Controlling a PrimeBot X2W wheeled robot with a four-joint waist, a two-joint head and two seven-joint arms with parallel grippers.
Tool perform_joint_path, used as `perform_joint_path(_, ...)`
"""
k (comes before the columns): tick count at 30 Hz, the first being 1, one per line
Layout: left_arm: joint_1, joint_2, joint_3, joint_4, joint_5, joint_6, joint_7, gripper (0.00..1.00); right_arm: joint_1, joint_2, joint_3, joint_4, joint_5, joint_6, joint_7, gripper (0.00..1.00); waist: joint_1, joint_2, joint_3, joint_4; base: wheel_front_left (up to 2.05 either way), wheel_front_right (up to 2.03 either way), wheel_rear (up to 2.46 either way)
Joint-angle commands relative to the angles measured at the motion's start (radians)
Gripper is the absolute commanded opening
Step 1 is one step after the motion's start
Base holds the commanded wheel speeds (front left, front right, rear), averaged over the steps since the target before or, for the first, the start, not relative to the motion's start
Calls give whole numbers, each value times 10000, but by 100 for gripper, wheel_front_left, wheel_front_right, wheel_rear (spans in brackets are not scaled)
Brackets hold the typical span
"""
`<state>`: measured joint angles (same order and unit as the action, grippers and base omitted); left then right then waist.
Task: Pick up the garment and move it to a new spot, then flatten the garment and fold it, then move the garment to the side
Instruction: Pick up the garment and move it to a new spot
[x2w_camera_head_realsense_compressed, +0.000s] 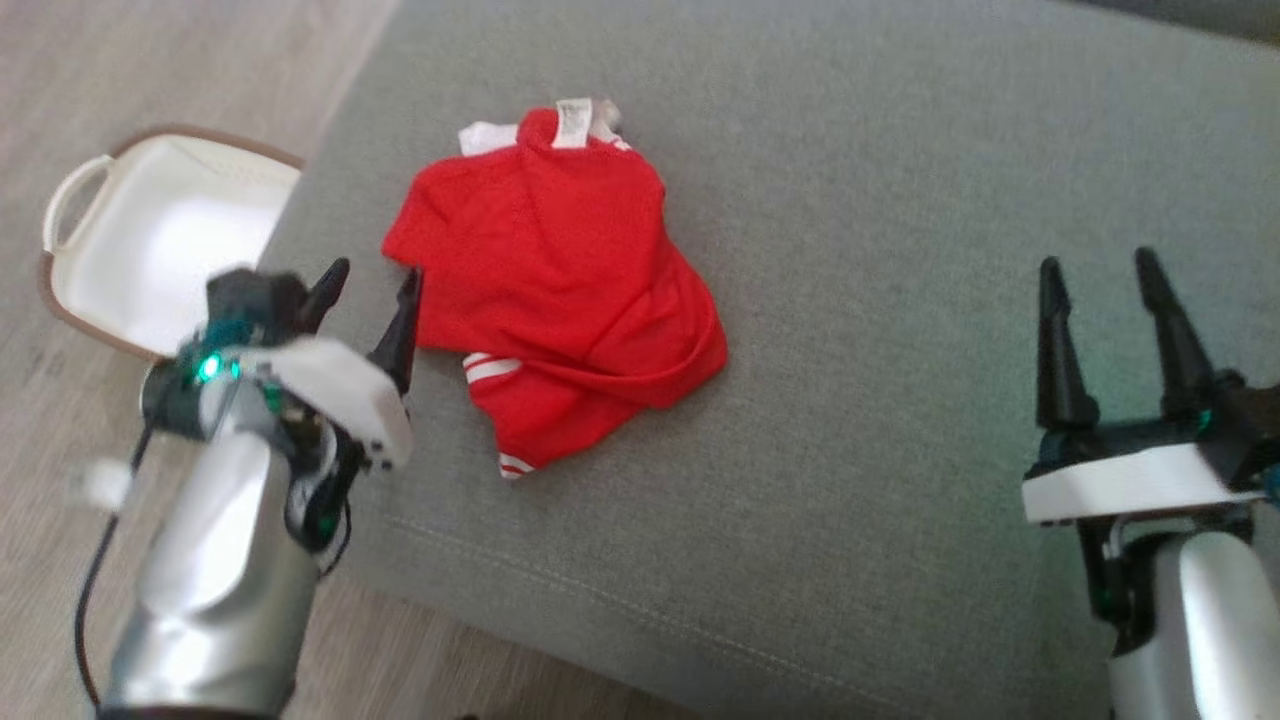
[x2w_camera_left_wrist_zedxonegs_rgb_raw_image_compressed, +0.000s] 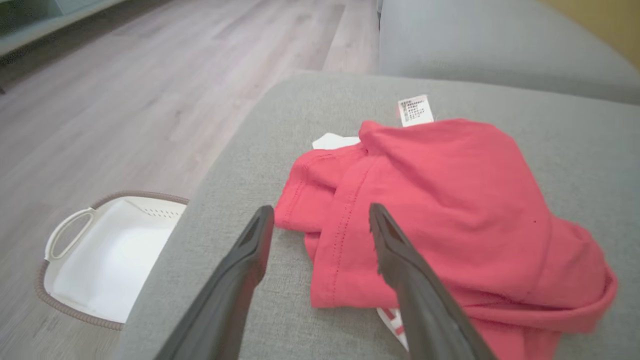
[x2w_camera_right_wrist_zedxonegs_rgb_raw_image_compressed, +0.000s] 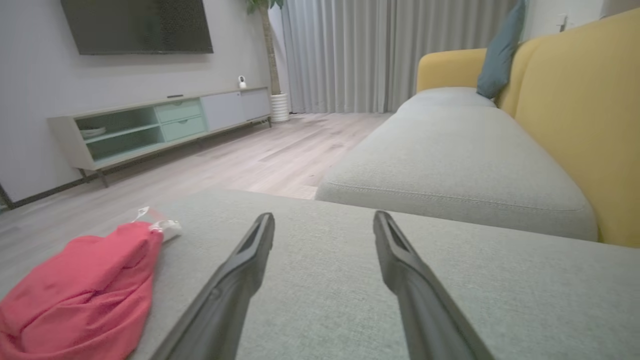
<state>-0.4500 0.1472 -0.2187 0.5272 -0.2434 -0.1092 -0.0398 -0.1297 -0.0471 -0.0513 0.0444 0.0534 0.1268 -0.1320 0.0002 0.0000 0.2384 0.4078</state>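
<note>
Garment (x2w_camera_head_realsense_compressed: 555, 290) (x2w_camera_left_wrist_zedxonegs_rgb_raw_image_compressed: 450, 210) (x2w_camera_right_wrist_zedxonegs_rgb_raw_image_compressed: 80, 290), red with white stripes at its hems, lies crumpled near the left edge of the grey seat cushion (x2w_camera_head_realsense_compressed: 900, 250) (x2w_camera_left_wrist_zedxonegs_rgb_raw_image_compressed: 575, 130) (x2w_camera_right_wrist_zedxonegs_rgb_raw_image_compressed: 500, 300). The left tool (x2w_camera_head_realsense_compressed: 375, 272) (x2w_camera_left_wrist_zedxonegs_rgb_raw_image_compressed: 321, 210) hangs at that edge with its fingers spread and nothing pinched. One finger is over bare cushion and the other is over the garment's nearest hem; whether it touches the cloth I cannot tell. A white label (x2w_camera_head_realsense_compressed: 574, 122) (x2w_camera_left_wrist_zedxonegs_rgb_raw_image_compressed: 415, 110) sticks out at the garment's far end. Beyond the left edge, a white basket (x2w_camera_head_realsense_compressed: 160, 200) (x2w_camera_left_wrist_zedxonegs_rgb_raw_image_compressed: 115, 250) with a brown rim stands on the wooden floor (x2w_camera_head_realsense_compressed: 60, 80). The right tool (x2w_camera_head_realsense_compressed: 1097, 262) (x2w_camera_right_wrist_zedxonegs_rgb_raw_image_compressed: 324, 216) is toward the cushion's right edge, well apart from the garment, with its fingers spread over bare fabric and holding nothing.
</note>
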Motion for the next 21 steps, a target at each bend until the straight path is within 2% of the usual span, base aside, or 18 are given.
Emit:
perform_joint_path(1, -708, 460, 187, 72, -146, -71, 292, 100, -371, -32, 170, -562, -185, 39, 104, 100, -2, 0, 555, -199, 0, 0, 0)
perform_joint_path(5, -1695, 722, -276, 1186, -820, -198, 1184, 100, -549, -32, 121, -1022, -545, 39, 344, 100, -2, 0, 1066, -417, 0, 0, 0)
perform_joint_path(7, -2100, 883, -806, 1564, -1236, -207, 1492, 100, -612, -32, 153, -1162, -608, 39, 403, 100, -2, 0, 1269, -529, 0, 0, 0)
perform_joint_path(14, -3156, 1474, -2193, 2664, -2477, -212, 1675, 100, -765, -32, 241, -1495, -758, 39, 547, 100, -2, 0, 1844, -887, 0, 0, 0)
perform_joint_path(19, -3670, 1593, -2834, 3528, -3036, -213, 1696, 100, -887, -32, 209, -1663, -763, 39, 572, 100, -2, 0, 2103, -1111, 0, 0, 0)
perform_joint_path(20, -3739, 1592, -2963, 3674, -3177, -213, 1761, 88, -897, -32, 196, -1682, -761, 39, 569, 100, -2, 0, 2127, -1132, 0, 0, 0)
perform_joint_path(21, -3872, 1596, -3164, 3822, -3402, -213, 1636, 0, -891, -32, 185, -1688, -754, 39, 547, 100, -2, 0, 2132, -1173, 0, 0, 0)
